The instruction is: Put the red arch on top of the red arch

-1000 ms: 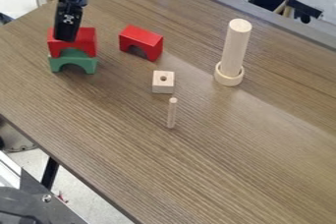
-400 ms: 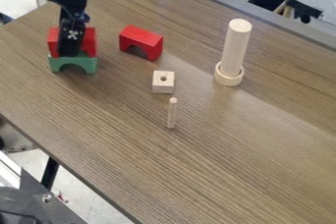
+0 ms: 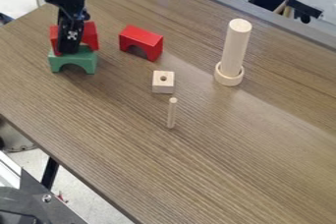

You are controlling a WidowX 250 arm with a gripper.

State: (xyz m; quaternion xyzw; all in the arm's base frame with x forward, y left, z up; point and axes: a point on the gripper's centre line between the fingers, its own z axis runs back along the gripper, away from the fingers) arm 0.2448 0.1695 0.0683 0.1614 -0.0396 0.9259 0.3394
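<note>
Red arch (image 3: 91, 36), pinched by the gripper (image 3: 68, 51), now rises off the green arch (image 3: 72, 59), permitting transfer onto the second red arch (image 3: 142, 40).

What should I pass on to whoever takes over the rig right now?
Gripper: at the upper left, against the near red arch; whether its hold is firm, I cannot tell.
Job's things: that red arch is just over the green arch, slightly tilted and a little higher than a moment ago, so it is probably gripped. The other red arch stands on the table, to the right in the view.
Done: the lift seems barely begun.
Left: confirm the grip, raise it clear of the green arch, carry it across, set it on the other red arch, release.
</note>
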